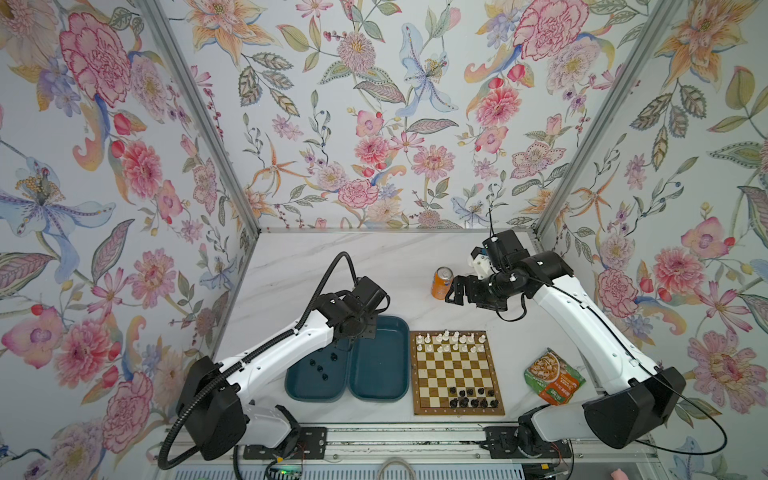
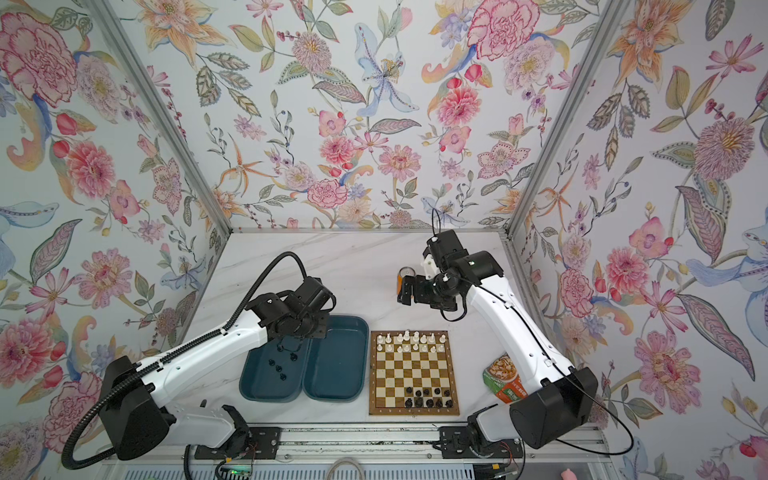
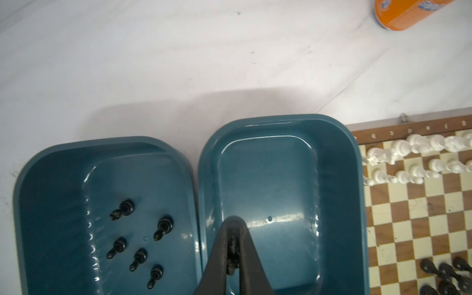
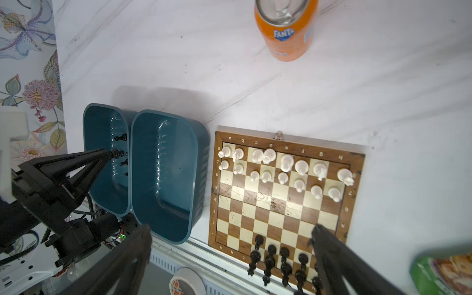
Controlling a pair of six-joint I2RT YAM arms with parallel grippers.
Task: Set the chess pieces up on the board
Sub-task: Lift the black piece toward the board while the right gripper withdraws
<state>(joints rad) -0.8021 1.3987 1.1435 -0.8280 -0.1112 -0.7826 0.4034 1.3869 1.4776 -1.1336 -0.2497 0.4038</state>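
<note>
The board (image 1: 455,372) is set right of two teal trays (image 1: 376,365). White pieces (image 1: 451,341) are ranged along its far two rows, and black pieces (image 1: 471,397) are gathered at its near right. Five loose black pieces (image 3: 138,258) are seen lying in the left tray (image 3: 51,204). The left gripper (image 3: 232,224) is held above the trays, its fingers pressed together on one black piece (image 3: 232,255). The right gripper (image 4: 229,235) is held beyond the board's far edge, beside an orange can (image 1: 441,282), with its fingers spread wide.

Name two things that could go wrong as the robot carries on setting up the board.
The left gripper pinches a tiny black piece at its very tips; it might slip or twist in transit. The black pieces already on the board stand close together, so setting another down could topple neighbours.
</note>
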